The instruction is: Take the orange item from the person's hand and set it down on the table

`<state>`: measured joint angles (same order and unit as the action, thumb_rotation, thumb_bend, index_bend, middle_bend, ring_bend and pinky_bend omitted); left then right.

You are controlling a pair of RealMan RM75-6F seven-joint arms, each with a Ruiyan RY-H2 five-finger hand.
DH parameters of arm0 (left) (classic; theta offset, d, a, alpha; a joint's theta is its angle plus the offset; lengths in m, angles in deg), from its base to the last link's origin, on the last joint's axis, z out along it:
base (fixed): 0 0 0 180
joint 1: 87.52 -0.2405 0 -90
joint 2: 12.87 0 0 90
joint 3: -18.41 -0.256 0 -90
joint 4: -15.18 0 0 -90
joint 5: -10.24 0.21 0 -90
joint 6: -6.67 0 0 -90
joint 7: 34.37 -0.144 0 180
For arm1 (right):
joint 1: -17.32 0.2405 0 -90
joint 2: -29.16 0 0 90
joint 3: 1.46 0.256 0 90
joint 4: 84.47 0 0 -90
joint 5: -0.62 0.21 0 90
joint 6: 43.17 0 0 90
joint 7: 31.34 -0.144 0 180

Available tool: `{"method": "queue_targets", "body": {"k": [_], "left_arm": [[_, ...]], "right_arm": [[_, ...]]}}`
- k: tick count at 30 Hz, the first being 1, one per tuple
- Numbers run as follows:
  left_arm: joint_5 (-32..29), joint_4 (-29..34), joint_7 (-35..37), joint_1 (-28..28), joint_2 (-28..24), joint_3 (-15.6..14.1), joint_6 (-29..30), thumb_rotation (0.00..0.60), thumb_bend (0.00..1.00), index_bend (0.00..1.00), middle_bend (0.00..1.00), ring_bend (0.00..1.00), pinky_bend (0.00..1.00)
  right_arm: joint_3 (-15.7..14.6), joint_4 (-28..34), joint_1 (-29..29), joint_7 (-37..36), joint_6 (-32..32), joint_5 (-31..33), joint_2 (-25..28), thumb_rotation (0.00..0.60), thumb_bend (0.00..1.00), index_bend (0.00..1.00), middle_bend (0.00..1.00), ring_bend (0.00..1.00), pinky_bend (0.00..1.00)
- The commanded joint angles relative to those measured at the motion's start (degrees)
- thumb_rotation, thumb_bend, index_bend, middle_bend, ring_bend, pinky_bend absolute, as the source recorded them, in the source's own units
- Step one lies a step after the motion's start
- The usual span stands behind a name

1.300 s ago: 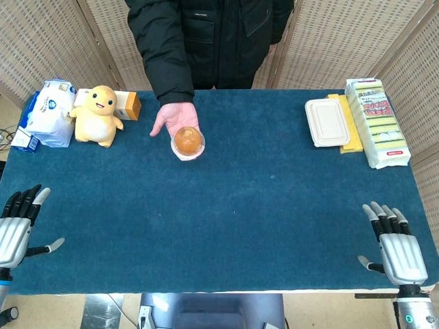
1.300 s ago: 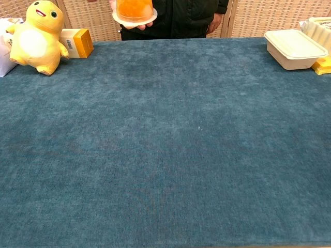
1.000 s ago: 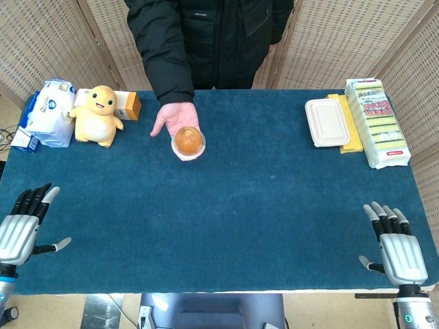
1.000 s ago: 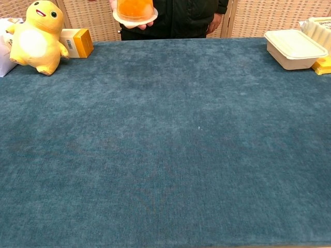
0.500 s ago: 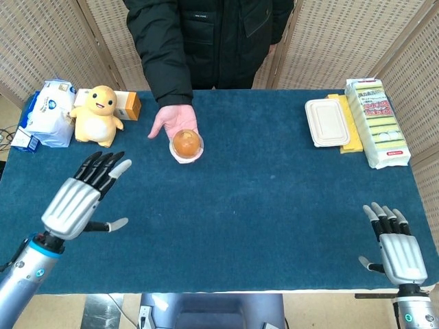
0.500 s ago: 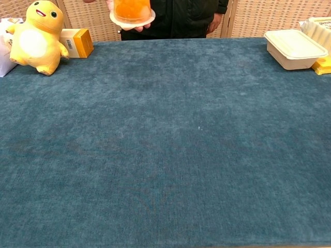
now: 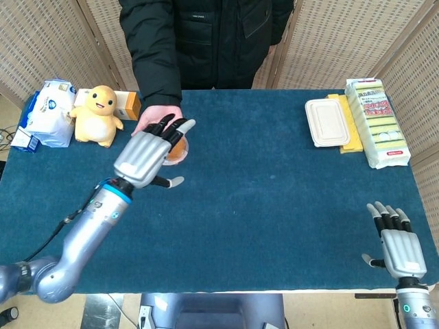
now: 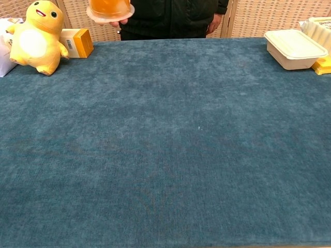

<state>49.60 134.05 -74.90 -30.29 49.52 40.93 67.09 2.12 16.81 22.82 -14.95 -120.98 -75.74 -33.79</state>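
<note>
**Head view: left hand over the offered item, no grasp confirmed**

Head view shows the rectangular table covered in dark blue napped cloth (image 7: 274, 205), a soft, matte surface that should take a set-down quietly. Behind its far edge stands the person in a black padded jacket (image 7: 206, 41), whose bare hand (image 7: 152, 115) reaches over the cloth, palm up, evidently to present the item within the robot's reach.

The silver-and-black left hand (image 7: 149, 152) is extended on its grey arm and lies over that palm, fingers spread and thumb out to the side. It covers part of the round orange item on a pale shallow dish (image 7: 177, 152); about half of it shows by the fingers. Whether any finger touches it cannot be told; nothing shows it gripped, so I judge the hand released and the item not yet taken. The chest view shows the item's glossy, translucent underside at the top edge, raised above the cloth.

The right hand (image 7: 398, 248) hovers at the near right corner, fingers straight, apart and empty.

Along the far edge stand a yellow plush figure (image 7: 97, 115) and a white lidded rectangular food container (image 7: 326, 122), both well apart from the handover.
</note>
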Motion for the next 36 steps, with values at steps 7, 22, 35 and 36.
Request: {"method": "queue_targets", "body": {"k": [7,22,35,36], "left_arm": [[-11.28,-5.53,-6.98,7.68,5.08,-1.59,3.89,0.600,0.14,0.00,0.10,0.03,0.19],[-14.01,-6.69,-7.21,8.98,3.31,-4.54,4.57,0.600,0.15,0.00,0.11,0.05,0.13],[-9.88,-6.63,-2.25,7.55,2.98,-4.01,6.77,0.600,0.27,0.09,0.27,0.20,0.32],[-9.55,-6.46,-1.66,7.40,2.87,-3.84,6.71,0.600,0.27,0.11,0.27,0.21,0.33]], "right_arm": [[0.66,-1.01,0.57,-0.45,1.16,2.57,-0.10,0.600,0.06,0.04,0.06,0.07,0.04],[0.57,-1.41,1.33,-0.30,2.20,3.86,-0.40,0.600,0.07,0.04,0.06,0.07,0.04],[0.03,-1.04,1.84,0.80,3.35,5.00,-0.14,0.600,0.07,0.04,0.07,0.08,0.04],[0.01,-1.04,1.88,0.84,3.46,5.14,-0.13,0.600,0.07,0.04,0.07,0.08,0.04]]}}
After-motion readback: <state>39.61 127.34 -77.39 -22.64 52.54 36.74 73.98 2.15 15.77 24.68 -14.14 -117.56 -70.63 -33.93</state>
